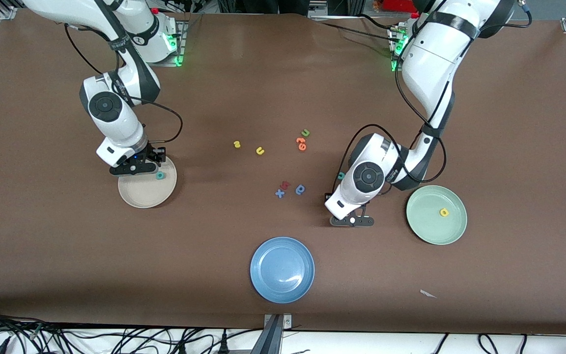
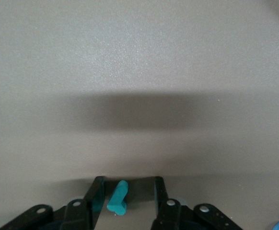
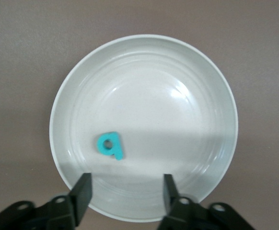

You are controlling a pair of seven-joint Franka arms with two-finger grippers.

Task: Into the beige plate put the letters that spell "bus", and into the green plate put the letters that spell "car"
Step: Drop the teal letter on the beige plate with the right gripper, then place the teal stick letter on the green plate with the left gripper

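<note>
My right gripper (image 1: 135, 169) (image 3: 126, 181) hangs open just above the beige plate (image 1: 140, 195) (image 3: 178, 120). A teal b (image 1: 160, 175) (image 3: 110, 145) lies loose in that plate. Down at the table beside the green plate (image 1: 425, 228), my left gripper (image 1: 352, 221) (image 2: 128, 184) is open around a thin teal r (image 2: 118, 197). The r rests near one finger, with a gap to the other. A yellow a (image 1: 443, 212) lies in the green plate. A teal c (image 1: 341, 175) peeks out beside the left arm. Mid-table lie a yellow s (image 1: 237, 144) and a yellow u (image 1: 260, 151).
A green u (image 1: 305, 132) and orange letters (image 1: 301, 143) lie farther from the front camera than a red letter (image 1: 285, 185), a blue x (image 1: 279, 193) and a blue round letter (image 1: 300, 189). A blue plate (image 1: 273, 290) sits near the front edge.
</note>
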